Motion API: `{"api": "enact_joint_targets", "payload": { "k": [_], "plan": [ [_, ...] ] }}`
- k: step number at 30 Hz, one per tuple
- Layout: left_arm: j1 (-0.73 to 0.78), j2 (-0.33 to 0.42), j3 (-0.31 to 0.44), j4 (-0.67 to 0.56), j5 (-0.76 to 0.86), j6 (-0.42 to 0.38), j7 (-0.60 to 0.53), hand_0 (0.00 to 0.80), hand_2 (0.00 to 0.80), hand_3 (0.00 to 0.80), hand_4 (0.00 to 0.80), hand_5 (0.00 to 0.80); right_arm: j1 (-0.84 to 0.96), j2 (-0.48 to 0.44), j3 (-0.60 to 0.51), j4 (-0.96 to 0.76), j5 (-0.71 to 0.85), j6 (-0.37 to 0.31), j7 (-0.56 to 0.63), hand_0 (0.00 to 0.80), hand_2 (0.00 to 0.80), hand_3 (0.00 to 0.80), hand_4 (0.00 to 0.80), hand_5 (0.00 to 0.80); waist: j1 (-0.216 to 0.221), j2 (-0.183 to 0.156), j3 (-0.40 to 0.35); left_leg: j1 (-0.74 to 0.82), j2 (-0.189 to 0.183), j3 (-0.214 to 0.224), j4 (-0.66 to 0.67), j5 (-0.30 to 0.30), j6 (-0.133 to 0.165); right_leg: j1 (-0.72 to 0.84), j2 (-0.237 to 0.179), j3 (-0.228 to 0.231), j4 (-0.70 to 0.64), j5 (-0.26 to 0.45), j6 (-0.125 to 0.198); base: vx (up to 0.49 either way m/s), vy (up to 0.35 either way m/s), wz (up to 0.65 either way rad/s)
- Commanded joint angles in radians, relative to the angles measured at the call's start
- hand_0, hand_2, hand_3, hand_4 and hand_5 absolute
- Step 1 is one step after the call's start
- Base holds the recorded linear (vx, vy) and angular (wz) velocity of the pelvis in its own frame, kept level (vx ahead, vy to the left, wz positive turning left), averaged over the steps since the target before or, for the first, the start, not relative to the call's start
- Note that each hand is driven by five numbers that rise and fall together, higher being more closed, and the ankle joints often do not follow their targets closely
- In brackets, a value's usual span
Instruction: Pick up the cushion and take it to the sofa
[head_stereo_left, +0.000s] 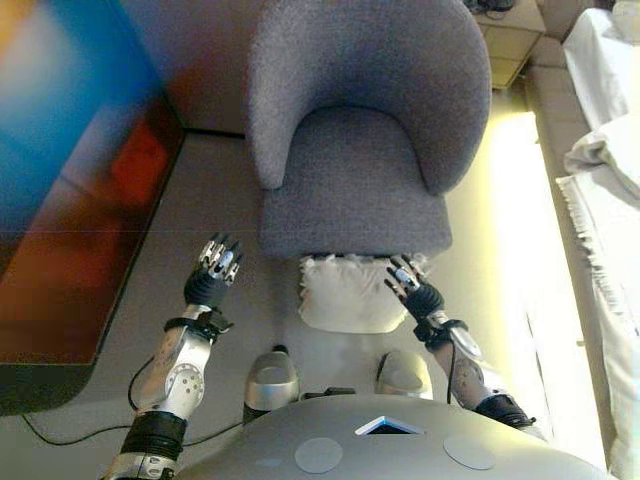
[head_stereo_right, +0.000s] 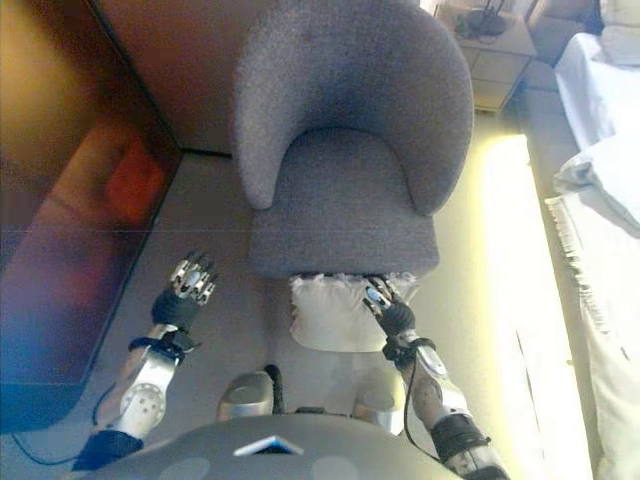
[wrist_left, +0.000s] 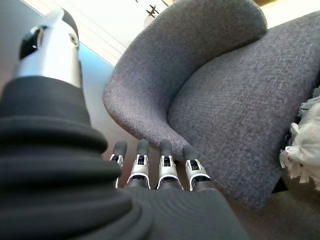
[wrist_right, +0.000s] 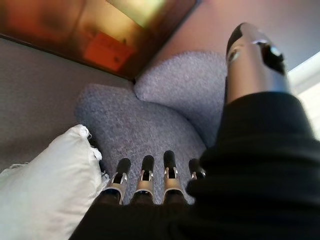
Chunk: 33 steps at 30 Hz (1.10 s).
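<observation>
A white fringed cushion (head_stereo_left: 345, 293) lies on the floor against the front of a grey upholstered armchair (head_stereo_left: 365, 130). It also shows in the right wrist view (wrist_right: 45, 190). My right hand (head_stereo_left: 413, 288) is open, fingers straight, over the cushion's right edge; I cannot tell if it touches. My left hand (head_stereo_left: 214, 268) is open and empty over the floor, to the left of the chair's front corner and apart from the cushion. The left wrist view shows its straight fingers (wrist_left: 165, 167) before the chair (wrist_left: 225, 100), with the cushion's fringe (wrist_left: 305, 145) at the edge.
A large glossy screen showing blue, orange and red runs along the left. White bedding (head_stereo_left: 610, 170) lies along the right edge. A small wooden bedside table (head_stereo_left: 510, 35) stands behind the chair at the right. Carpeted floor (head_stereo_left: 215, 170) lies between chair and screen.
</observation>
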Motion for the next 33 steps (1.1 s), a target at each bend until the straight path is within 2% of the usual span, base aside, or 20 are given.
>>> {"api": "enact_joint_targets", "payload": {
  "k": [1,3,5,7,8,9,10,11,12,13,14,16,20,26,29,30,32,33],
  "plan": [
    [-0.034,0.047,0.021,-0.087,0.014,-0.044,-0.008,0.0,0.0,0.0,0.0,0.0,-0.065,0.006,-0.022,-0.058,0.012,-0.022,0.002,0.0,0.0,0.0,0.0,0.0,-0.042,-0.032,0.044,-0.005,0.096,-0.059,0.095,-0.046,-0.048,0.036,-0.035,0.026,-0.231,0.3,0.111,0.255,-0.428,0.09],
    [-0.038,0.038,0.029,-0.076,0.001,-0.036,-0.001,0.0,0.0,0.0,0.0,0.0,-0.081,-0.001,-0.032,-0.054,-0.043,-0.022,0.028,0.0,0.0,0.0,0.0,0.0,-0.048,-0.023,0.04,0.009,0.147,-0.051,0.096,-0.041,-0.065,0.051,-0.015,0.039,-0.237,0.27,0.126,0.275,-0.359,0.29],
    [-0.039,0.032,0.036,-0.063,0.017,-0.012,0.012,0.0,0.0,0.0,0.0,0.0,-0.088,-0.02,-0.027,-0.076,-0.083,-0.001,0.035,0.0,0.0,0.0,0.0,0.0,-0.054,-0.019,0.024,0.016,0.182,-0.061,0.108,-0.027,-0.071,0.069,0.023,0.046,-0.198,0.206,0.126,0.278,-0.246,0.41],
    [-0.036,0.028,0.039,-0.061,0.012,0.007,0.018,0.0,0.0,0.0,0.0,0.0,-0.083,-0.036,-0.014,-0.101,-0.076,0.016,0.021,0.0,0.0,0.0,0.0,0.0,-0.062,-0.009,0.013,0.021,0.205,-0.082,0.123,0.024,-0.073,0.071,0.057,0.057,-0.16,0.157,0.119,0.225,-0.146,0.39],
    [-0.038,0.023,0.04,-0.06,0.013,0.027,0.022,0.0,0.0,0.0,0.0,0.0,-0.074,-0.046,-0.014,-0.107,-0.085,0.016,0.006,0.0,0.0,0.0,0.0,0.0,-0.065,-0.004,0.006,0.007,0.22,-0.085,0.16,0.083,-0.078,0.087,0.079,0.042,-0.156,0.13,0.096,0.19,-0.114,0.26],
    [-0.043,0.017,0.039,-0.054,0.023,0.034,0.023,0.0,0.0,0.0,0.0,0.0,-0.072,-0.051,-0.015,-0.105,-0.088,0.01,0.006,0.0,0.0,0.0,0.0,0.0,-0.065,-0.001,0.003,-0.012,0.219,-0.096,0.191,0.109,-0.077,0.101,0.093,0.029,-0.161,0.12,0.079,0.19,-0.11,0.21],
    [-0.049,0.01,0.032,-0.052,0.034,0.038,0.026,0.0,0.0,0.0,0.0,0.0,-0.073,-0.059,-0.014,-0.101,-0.084,-0.002,0.006,0.0,0.0,0.0,0.0,0.0,-0.063,0.0,-0.001,-0.027,0.202,-0.102,0.204,0.119,-0.076,0.118,0.098,0.006,-0.173,0.117,0.063,0.153,-0.025,0.15],
    [-0.05,0.006,0.027,-0.052,0.04,0.038,0.026,0.0,0.0,0.0,0.0,0.0,-0.072,-0.065,-0.015,-0.1,-0.084,-0.013,0.003,0.0,0.0,0.0,0.0,0.0,-0.062,0.005,-0.004,-0.03,0.193,-0.1,0.188,0.124,-0.075,0.125,0.099,-0.006,-0.175,0.113,0.055,0.157,0.122,0.18],
    [-0.052,0.0,0.021,-0.053,0.032,0.037,0.019,0.0,0.0,0.0,0.0,0.0,-0.068,-0.072,-0.019,-0.102,-0.099,-0.039,-0.005,0.0,0.0,0.0,0.0,0.0,-0.058,0.022,-0.008,-0.029,0.184,-0.084,0.103,0.139,-0.078,0.133,0.097,-0.022,-0.177,0.106,0.054,0.131,0.267,0.21],
    [-0.06,-0.004,0.019,-0.055,0.029,0.037,0.002,0.0,0.0,0.0,0.0,0.0,-0.063,-0.078,-0.025,-0.11,-0.11,-0.063,-0.013,0.0,0.0,0.0,0.0,0.0,-0.054,0.039,-0.01,-0.028,0.178,-0.069,0.005,0.163,-0.084,0.137,0.089,-0.037,-0.179,0.102,0.061,0.104,0.293,0.36],
    [-0.068,-0.005,0.018,-0.056,0.035,0.042,-0.005,0.0,0.0,0.0,0.0,0.0,-0.061,-0.078,-0.028,-0.109,-0.115,-0.08,-0.019,0.0,0.0,0.0,0.0,0.0,-0.048,0.047,-0.006,-0.034,0.173,-0.079,-0.021,0.182,-0.091,0.139,0.081,-0.045,-0.174,0.096,0.062,0.062,0.232,0.48],
    [-0.087,-0.006,0.003,-0.046,0.09,0.037,-0.001,0.0,0.0,0.0,0.0,0.0,-0.065,-0.072,-0.035,-0.107,-0.121,-0.107,-0.041,0.0,0.0,0.0,0.0,0.0,-0.051,0.046,-0.008,-0.014,0.155,-0.078,-0.051,0.147,-0.088,0.139,0.042,-0.066,-0.173,0.112,0.08,0.06,0.125,0.52],
    [-0.091,0.006,-0.02,-0.052,0.139,0.033,0.028,0.0,0.0,0.0,0.0,0.0,-0.05,-0.053,-0.035,-0.139,-0.085,-0.102,-0.049,0.0,0.0,0.0,0.0,0.0,-0.053,0.043,-0.021,0.029,0.134,-0.052,-0.097,0.129,-0.086,0.157,-0.005,-0.091,-0.202,0.154,0.105,0.095,0.054,0.15],
    [-0.107,0.013,-0.039,-0.059,0.129,0.046,0.027,0.0,0.0,0.0,0.0,0.0,-0.021,-0.051,-0.033,-0.174,-0.119,-0.114,-0.023,0.0,0.0,0.0,0.0,0.0,-0.048,0.043,-0.04,0.049,0.134,-0.039,-0.168,0.154,-0.082,0.172,-0.002,-0.116,-0.223,0.146,0.118,0.045,0.017,-0.08],
    [-0.112,0.022,-0.058,-0.083,0.116,0.071,-0.022,0.0,0.0,0.0,0.0,0.0,-0.023,-0.07,-0.032,-0.205,-0.127,-0.116,-0.022,0.0,0.0,0.0,0.0,0.0,-0.043,0.041,-0.036,0.043,0.143,-0.046,-0.166,0.159,-0.086,0.175,0.006,-0.121,-0.222,0.138,0.12,-0.005,-0.05,0.0],
    [-0.109,0.022,-0.061,-0.112,0.054,0.102,-0.08,0.0,0.0,0.0,0.0,0.0,-0.027,-0.081,-0.037,-0.237,-0.044,-0.096,0.028,0.0,0.0,0.0,0.0,0.0,-0.04,0.041,-0.032,0.043,0.149,-0.046,-0.167,0.161,-0.088,0.177,0.009,-0.123,-0.225,0.135,0.123,-0.006,-0.049,0.0],
    [-0.102,0.002,-0.051,-0.146,-0.129,0.198,-0.256,0.0,0.0,0.0,0.0,0.0,-0.025,-0.05,-0.052,-0.294,0.337,-0.01,0.261,0.0,0.0,0.0,0.0,0.0,-0.033,0.039,-0.029,0.041,0.156,-0.043,-0.166,0.163,-0.088,0.183,0.015,-0.129,-0.236,0.133,0.124,-0.005,-0.056,0.02],
    [-0.103,-0.006,-0.049,-0.146,-0.23,0.252,-0.335,0.0,0.0,0.0,0.0,0.0,-0.024,-0.036,-0.058,-0.293,0.454,0.023,0.341,0.0,0.0,0.0,0.0,0.0,-0.031,0.039,-0.029,0.041,0.16,-0.042,-0.165,0.163,-0.089,0.185,0.018,-0.131,-0.238,0.131,0.124,0.012,-0.057,0.03]
  ]
}}
